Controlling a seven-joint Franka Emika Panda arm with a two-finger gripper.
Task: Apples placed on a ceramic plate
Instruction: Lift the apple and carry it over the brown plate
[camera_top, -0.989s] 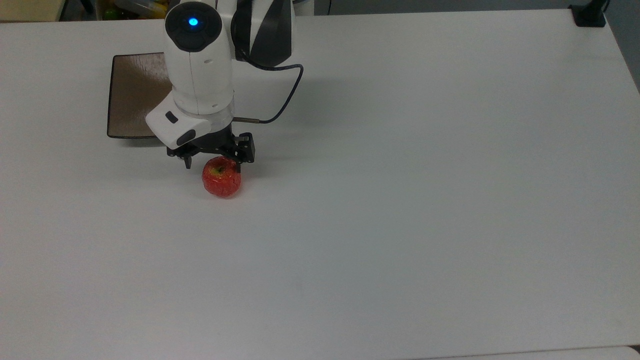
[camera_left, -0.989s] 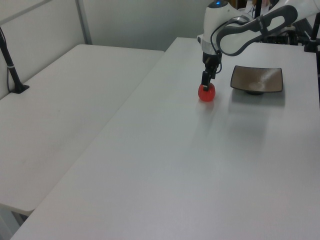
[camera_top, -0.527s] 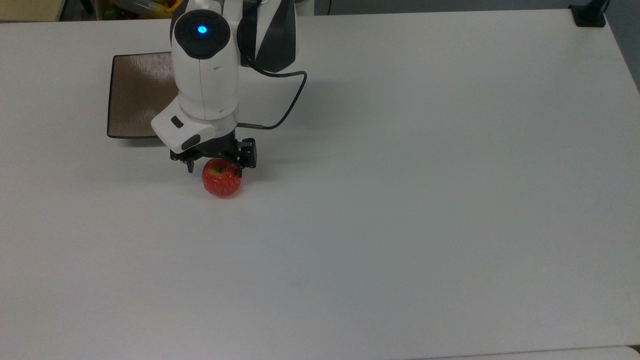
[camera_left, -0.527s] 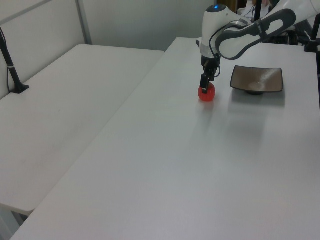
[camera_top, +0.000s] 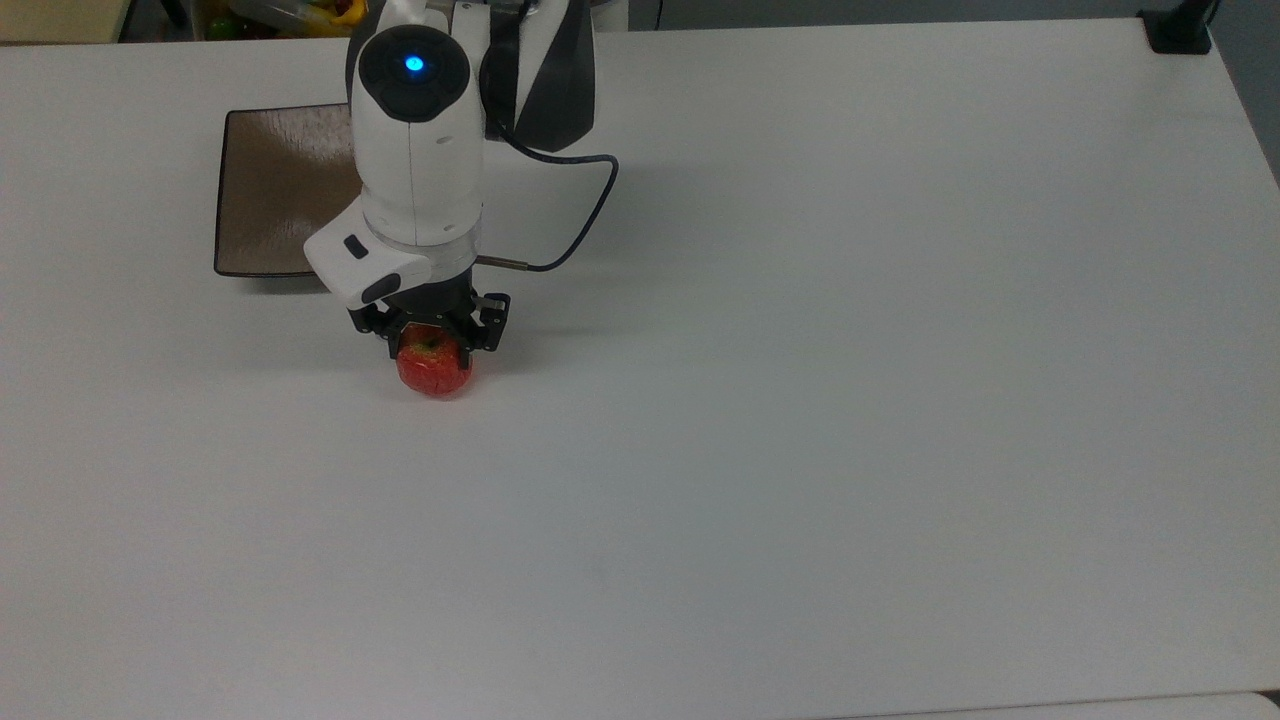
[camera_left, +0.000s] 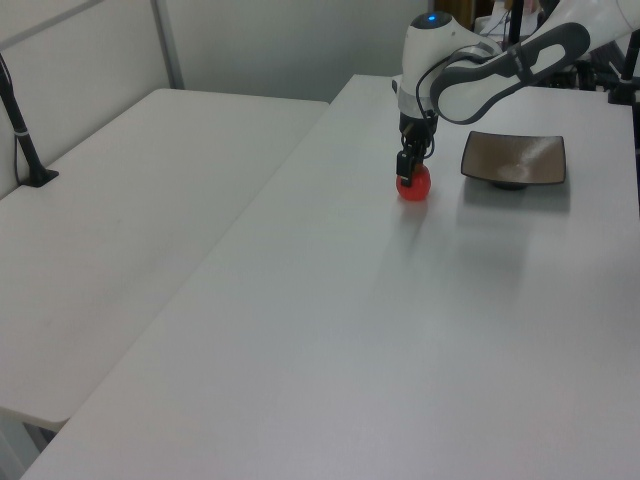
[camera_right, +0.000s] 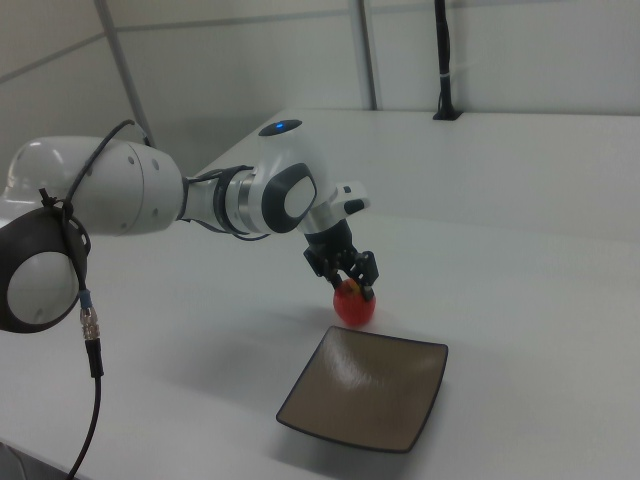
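A white table (camera_top: 800, 400) holds a small red apple (camera_top: 434, 368) and, close by it, a square brown ceramic plate (camera_top: 270, 190). A white robot arm reaches down over the apple, and its black gripper (camera_top: 433, 338) now sits low around the top of the fruit, with one finger on each side. Over the last second the gripper has come down from just above and behind the apple and has drawn its fingers in from a wider spread; they now look pressed against the apple's sides, so the gripper appears to be gripping it. The apple has also shifted slightly toward the top view's left, which suggests the fingers have made contact. It rests on the table and has not been lifted. In the left view the gripper (camera_left: 408, 172) stands upright over the apple (camera_left: 414, 184), with the plate (camera_left: 514, 160) to the left view's right. In the right view the apple (camera_right: 353, 303) sits just beyond the far edge of the plate (camera_right: 365, 400), near it but not touching. This most likely marks the end of the grasp; the lift and the carry to the plate are not yet done. The plate is empty, its glossy, faintly streaked surface bare.
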